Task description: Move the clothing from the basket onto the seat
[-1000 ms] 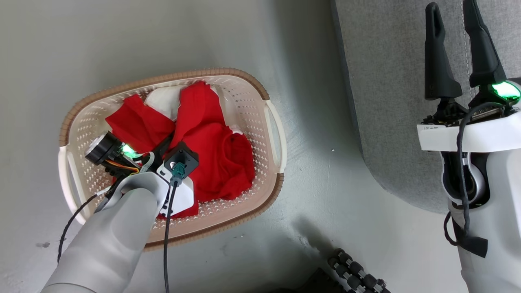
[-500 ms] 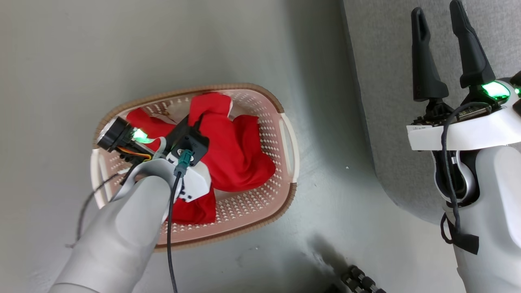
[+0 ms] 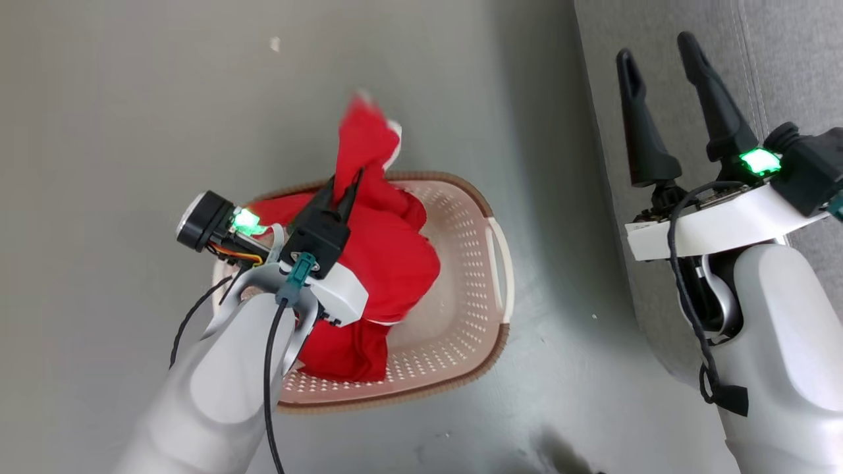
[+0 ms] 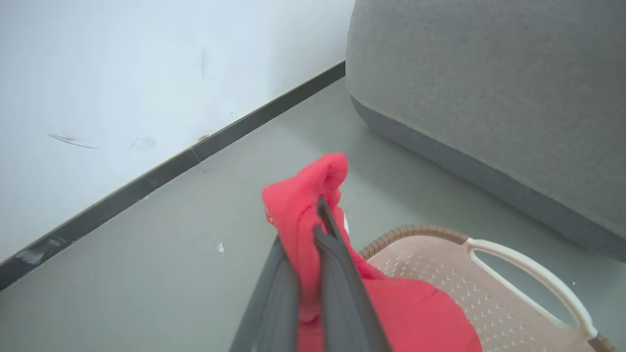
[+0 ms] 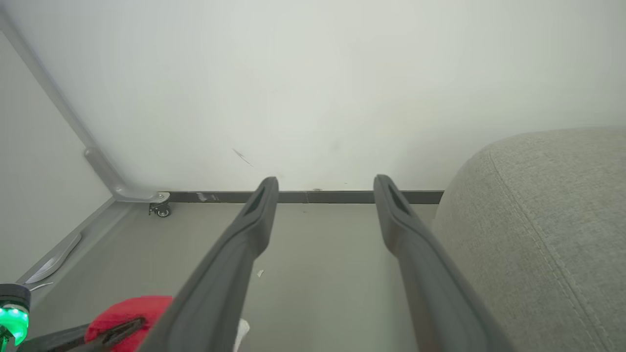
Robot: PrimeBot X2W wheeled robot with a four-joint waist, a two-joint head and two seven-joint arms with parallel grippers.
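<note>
Red fabric sports clothing point(image 3: 388, 250) with a sliver of white trim is pinched between the two long dark fingers of the left gripper point(image 3: 344, 183), which is clamped tight on a fold of it at the end of the pale grey left forearm point(image 3: 217, 395). In the left wrist view the fold of clothing point(image 4: 303, 205) bunches over the fingertips of that gripper point(image 4: 301, 222). From the head camera, the gripped part stands up past the far rim of the cream-white perforated plastic laundry basket point(image 3: 454, 329), while the rest of the garment hangs down and lies heaped in the basket's left half, leaving the right half of its bottom bare. The basket's brown woven-look rim and one white side handle show beside the cloth in the left wrist view point(image 4: 528, 274). It sits on a smooth grey floor point(image 3: 132, 99), near the large light-grey upholstered sofa seat point(image 3: 790, 66) but apart from it, with a strip of floor between. The right gripper point(image 3: 655, 47) hangs over the sofa's rounded edge with its fingers spread and nothing between them; its own camera shows the same gap point(image 5: 326, 182), the sofa point(image 5: 538, 220) to one side and a scrap of the red cloth point(image 5: 127, 310) low in the corner. Farthest off, a dark skirting strip point(image 4: 146, 181) runs along the foot of a pale wall point(image 4: 122, 73).
</note>
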